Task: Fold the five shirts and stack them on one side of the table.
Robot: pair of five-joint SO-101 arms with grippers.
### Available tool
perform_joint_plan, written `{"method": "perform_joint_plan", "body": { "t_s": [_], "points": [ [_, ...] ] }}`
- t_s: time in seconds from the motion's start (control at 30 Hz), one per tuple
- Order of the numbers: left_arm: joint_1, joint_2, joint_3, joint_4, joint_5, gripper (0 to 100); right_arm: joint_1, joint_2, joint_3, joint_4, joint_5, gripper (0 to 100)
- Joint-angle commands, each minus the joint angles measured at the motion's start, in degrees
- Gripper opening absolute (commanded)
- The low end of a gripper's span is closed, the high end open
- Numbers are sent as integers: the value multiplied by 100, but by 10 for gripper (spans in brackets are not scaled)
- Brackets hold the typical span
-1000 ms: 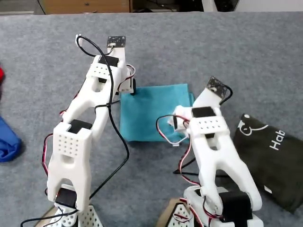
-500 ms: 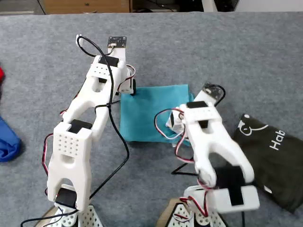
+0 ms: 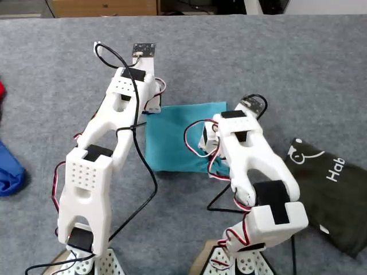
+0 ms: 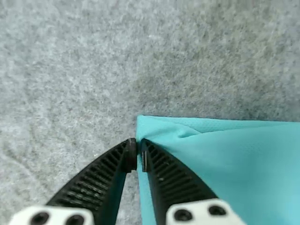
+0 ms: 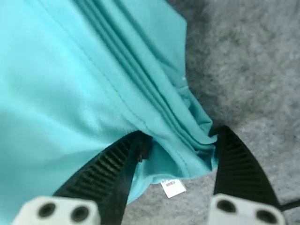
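A folded teal shirt [image 3: 172,137] lies flat in the middle of the grey table. My left gripper [image 4: 138,157] is shut on the shirt's far left corner [image 4: 140,123], and in the high view this gripper [image 3: 157,109] sits at that corner. My right gripper [image 5: 182,137] is open, its jaws straddling the bunched folds of the teal shirt [image 5: 70,84] at the near right edge, by a small white label [image 5: 171,187]. From above, the right arm [image 3: 241,143] covers that edge.
A black garment with white print [image 3: 327,189] lies at the right, close beside the right arm. A blue shirt [image 3: 8,169] and a bit of red cloth [image 3: 1,90] lie at the left edge. Bare grey table [image 3: 275,51] stretches behind the shirt.
The right arm has come down over the shirt's right edge, and that edge now looks pushed in. The left arm has hardly moved.
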Motion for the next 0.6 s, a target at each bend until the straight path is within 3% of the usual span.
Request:
{"method": "perform_joint_plan", "body": {
  "t_s": [0.0,0.1,0.27,0.33,0.57],
  "points": [
    [44,-66,-264,-79,-62,27,-31,409,-13,0,273,246],
    [44,-66,-229,-158,-62,27,-31,409,-13,0,387,223],
    [44,-66,-255,-202,-53,26,-31,400,-22,-44,677,0],
    [44,-66,-264,-220,-35,22,-22,400,-22,-44,703,33],
    [44,-66,-264,-237,-26,18,-22,391,-31,-35,747,4]
  ]
}}
